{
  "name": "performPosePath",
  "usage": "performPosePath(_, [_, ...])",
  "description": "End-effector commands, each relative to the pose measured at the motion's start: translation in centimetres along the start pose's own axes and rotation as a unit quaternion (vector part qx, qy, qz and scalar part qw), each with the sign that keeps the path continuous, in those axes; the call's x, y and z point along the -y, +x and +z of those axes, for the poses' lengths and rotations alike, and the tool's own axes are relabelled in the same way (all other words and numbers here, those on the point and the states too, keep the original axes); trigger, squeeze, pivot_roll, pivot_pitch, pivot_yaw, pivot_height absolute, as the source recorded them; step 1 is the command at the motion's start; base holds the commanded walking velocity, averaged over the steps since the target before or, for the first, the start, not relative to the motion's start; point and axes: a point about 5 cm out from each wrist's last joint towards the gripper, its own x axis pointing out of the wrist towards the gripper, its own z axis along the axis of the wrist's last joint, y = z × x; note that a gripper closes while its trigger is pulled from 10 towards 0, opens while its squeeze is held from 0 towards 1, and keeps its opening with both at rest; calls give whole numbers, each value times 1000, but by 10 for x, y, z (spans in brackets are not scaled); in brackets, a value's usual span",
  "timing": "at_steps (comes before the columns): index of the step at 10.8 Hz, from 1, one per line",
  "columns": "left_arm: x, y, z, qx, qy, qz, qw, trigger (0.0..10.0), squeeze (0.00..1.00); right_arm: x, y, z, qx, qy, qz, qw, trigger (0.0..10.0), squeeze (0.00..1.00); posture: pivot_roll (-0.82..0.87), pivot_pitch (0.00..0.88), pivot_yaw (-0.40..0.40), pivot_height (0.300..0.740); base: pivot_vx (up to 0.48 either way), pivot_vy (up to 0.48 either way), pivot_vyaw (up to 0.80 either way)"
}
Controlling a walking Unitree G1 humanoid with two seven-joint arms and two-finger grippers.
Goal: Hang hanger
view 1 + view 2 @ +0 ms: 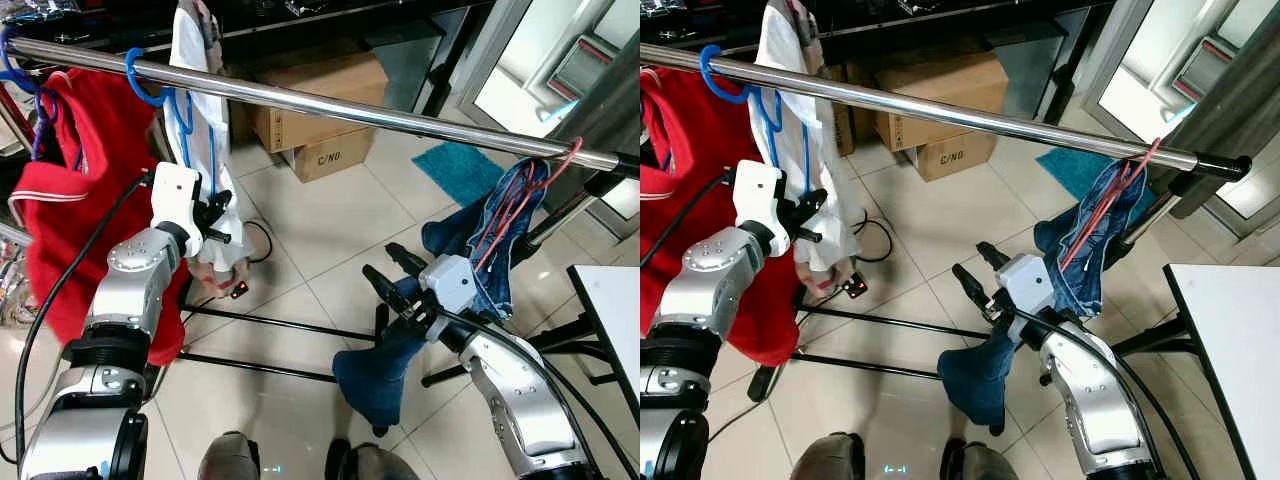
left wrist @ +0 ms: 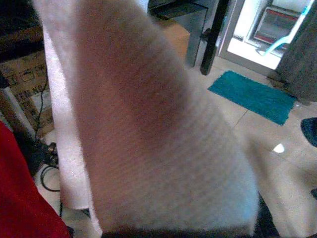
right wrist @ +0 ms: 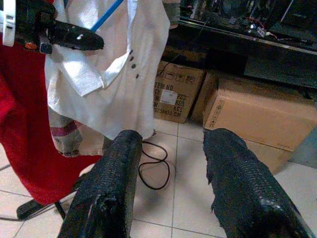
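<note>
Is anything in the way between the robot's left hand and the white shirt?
Nothing visible. The left gripper is right up against the white shirt, with no gap for anything to sit in. The shirt's blue hanger is already hooked over the rail.

Daylight is coming in through the glass door [image 1: 560, 70] on the right, glaring along the chrome rail [image 1: 330, 105] and shining off the pale floor tiles [image 1: 320, 240], while white cloth [image 2: 148, 129] is sitting blurred (very close) against the left wrist camera
</note>
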Motion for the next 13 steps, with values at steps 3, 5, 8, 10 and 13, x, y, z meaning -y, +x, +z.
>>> performPosePath(3, [11,-3,-1,14,39,3,999,10000,0,6,0,-1,-2,1,-12,1000,10000,0,203,127,-111,740,0,0,0])
performPosePath(5, [19,-13,8,72,76,30,994,10000,557,8,1,-1,0,2,-17,1000,10000,0,209,119,-103,740,0,0,0])
performPosePath(8, [32,-24,-3,73,59,37,995,10000,8,5,5,-3,4,5,-16,1000,10000,0,226,104,-94,740,0,0,0])
performPosePath(10, [38,-28,-9,72,48,50,995,10000,0,6,8,-3,7,5,-18,1000,10000,0,230,95,-93,740,0,0,0])
performPosePath(13, [42,-34,-11,74,38,75,994,10000,0,7,11,-3,11,4,-18,1000,10000,0,244,82,-93,740,0,0,0])
